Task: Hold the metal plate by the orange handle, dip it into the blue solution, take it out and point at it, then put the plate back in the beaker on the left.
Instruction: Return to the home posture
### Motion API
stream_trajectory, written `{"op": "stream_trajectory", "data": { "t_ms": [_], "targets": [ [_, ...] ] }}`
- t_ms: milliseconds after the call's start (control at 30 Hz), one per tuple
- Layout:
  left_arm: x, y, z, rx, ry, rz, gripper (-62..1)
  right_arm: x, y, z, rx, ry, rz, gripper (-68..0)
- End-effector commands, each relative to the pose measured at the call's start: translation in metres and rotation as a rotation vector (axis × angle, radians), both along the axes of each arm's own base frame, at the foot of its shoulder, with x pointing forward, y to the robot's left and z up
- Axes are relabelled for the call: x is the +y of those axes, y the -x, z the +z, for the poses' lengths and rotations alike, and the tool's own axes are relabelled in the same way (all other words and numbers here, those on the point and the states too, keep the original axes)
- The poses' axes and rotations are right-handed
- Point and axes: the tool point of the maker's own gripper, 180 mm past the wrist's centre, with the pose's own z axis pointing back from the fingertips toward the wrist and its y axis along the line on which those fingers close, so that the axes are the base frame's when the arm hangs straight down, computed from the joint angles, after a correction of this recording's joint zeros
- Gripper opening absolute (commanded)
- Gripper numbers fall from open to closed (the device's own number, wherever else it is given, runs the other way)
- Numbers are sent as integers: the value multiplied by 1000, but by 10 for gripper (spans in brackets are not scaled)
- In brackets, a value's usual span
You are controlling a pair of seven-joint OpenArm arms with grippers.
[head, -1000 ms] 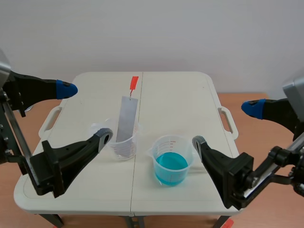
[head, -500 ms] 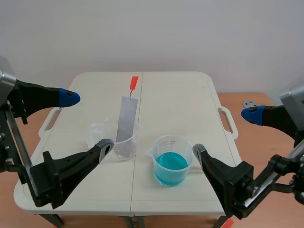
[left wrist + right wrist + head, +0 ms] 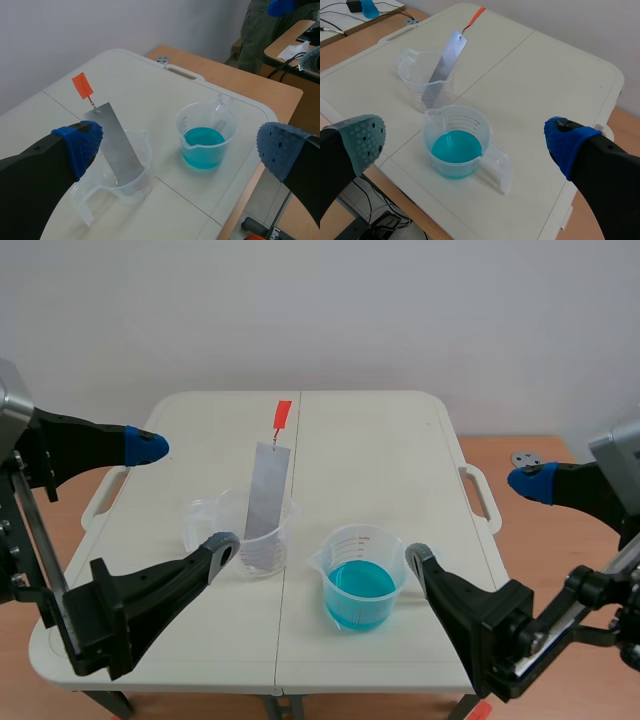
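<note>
The plate [image 3: 265, 490] leans in the left beaker [image 3: 262, 545]. Its orange handle [image 3: 282, 416] sticks up above the rim on a thin wire [image 3: 92, 102], and neither hand touches it. Just beside it, to the right, a second beaker [image 3: 362, 540] holds the blue solution [image 3: 358, 582]. Both stand near the middle of the counter [image 3: 390, 440].

The left hand [image 3: 183, 494] hangs near the left beaker with its fingers wide apart and nothing in them. The right hand [image 3: 471, 518] gapes the same way by the second beaker.

Over the last second both arms have dropped and drawn back a little. The left arm's lower finger no longer covers the left beaker's grip. In the last half second nothing shifts. The handle is not yet grasped, so the task looks to be at its very start.

The left wrist view shows the wire and the plate's foot, which seems to rest on the beaker's floor, though the clear wall blurs it. The right wrist view shows the second beaker's grip turned toward the right hand. In the scene view that grip is hidden behind the lower right finger.
</note>
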Motion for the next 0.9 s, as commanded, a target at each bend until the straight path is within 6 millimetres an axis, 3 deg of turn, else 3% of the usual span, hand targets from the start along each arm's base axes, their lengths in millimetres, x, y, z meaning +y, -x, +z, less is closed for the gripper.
{"op": "stream_trajectory", "data": {
  "t_ms": [0, 867],
  "targets": [
    [0, -1, 4, -9, 19, 4, 14, 2, -4, 12, -38, -15, 4, -12],
    [0, -1, 4, -7, 17, 6, 14, 1, -4, 8, -20, -1, 2, -12]
  ]
}}
